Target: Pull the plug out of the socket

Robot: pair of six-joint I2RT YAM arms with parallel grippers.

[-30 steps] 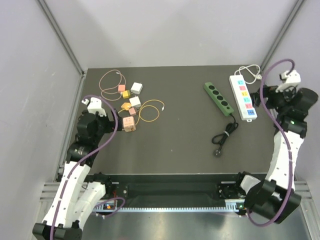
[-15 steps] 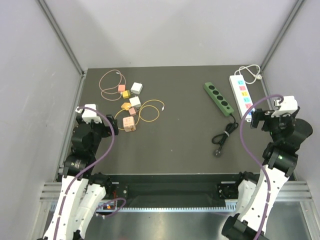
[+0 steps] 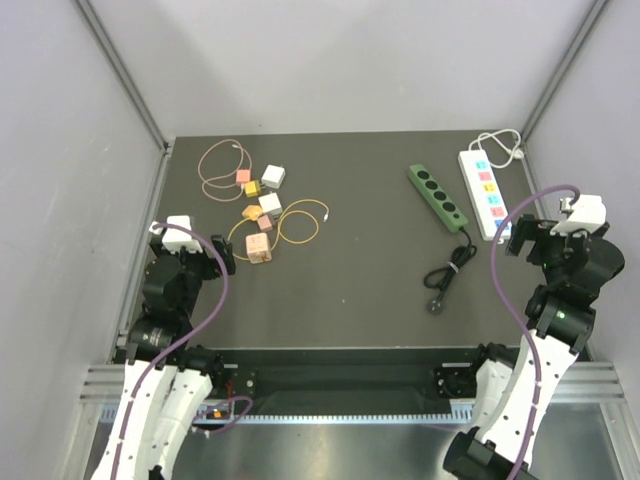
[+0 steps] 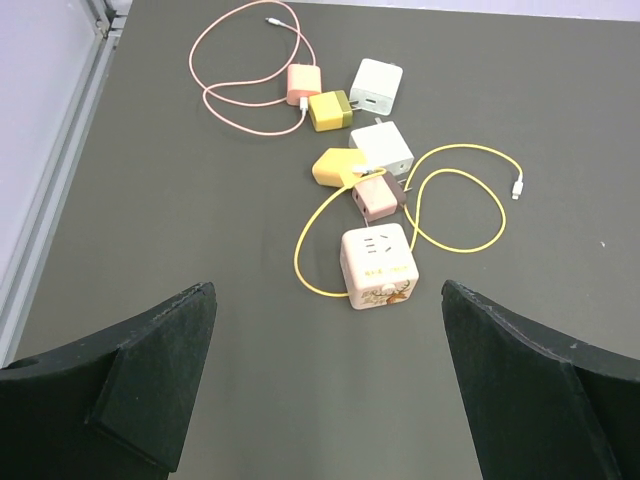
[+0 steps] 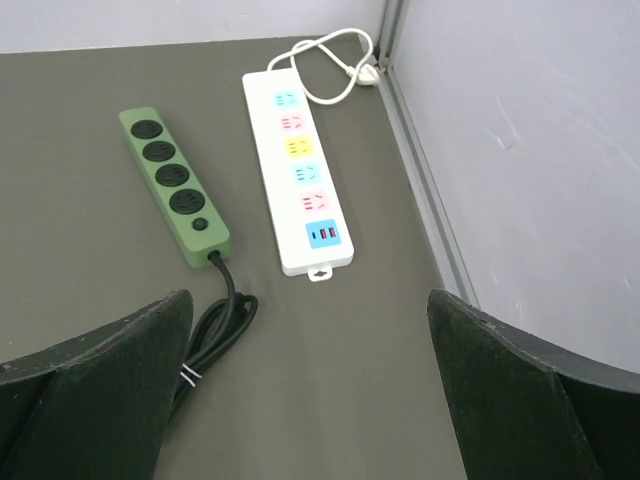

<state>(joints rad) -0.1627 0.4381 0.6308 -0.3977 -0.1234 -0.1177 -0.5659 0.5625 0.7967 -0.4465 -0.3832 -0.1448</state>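
While both arms are waiting at the near edge of the table [image 3: 360, 290], the left gripper [image 4: 325, 320] is gaping wide and holding nothing. Ahead of it, one cube socket [image 4: 378, 268] is sitting below six chargers [image 4: 382, 147]: two white, two yellow, two pink. One of these, the pink plug [image 4: 374, 196], is lying just beside the cube; plugged in or not, cannot tell. Two leads: a pink cable [image 4: 235, 95], and a yellow cable [image 4: 470, 240] that is looping round the cube. Rightward, a green strip [image 5: 172, 185] and a white strip [image 5: 298, 160] are lying side by side, with one black cord [image 5: 215, 330] trailing from the green. The right gripper [image 5: 310, 310] is gaping wide, empty.
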